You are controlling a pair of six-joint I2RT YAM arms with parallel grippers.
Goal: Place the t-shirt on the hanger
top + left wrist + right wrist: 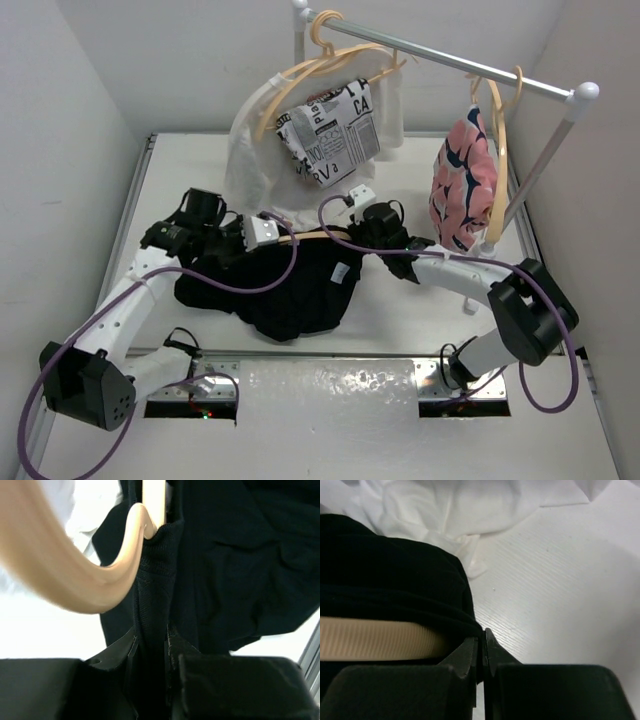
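The black t-shirt (290, 290) lies bunched on the white table, its small white label (342, 272) facing up. A pale tan hanger (318, 236) lies along the shirt's far edge, partly under the fabric. My left gripper (280, 238) is shut on a fold of the shirt's ribbed edge (155, 575); the hanger's curved hook (100, 580) sits just beside it, and the gripper (150, 642) pinches the hanger's arm through the cloth. My right gripper (368, 236) is shut (484, 642) on the shirt's hem (395, 580), with the hanger arm (375, 640) showing under the fabric to the left.
A clothes rail (450, 58) stands at the back on a white post (540, 170). A white newsprint-lettered garment (330, 125) and a pink-and-navy garment (462, 180) hang from it on tan hangers. White cloth (250, 150) drapes down behind the shirt.
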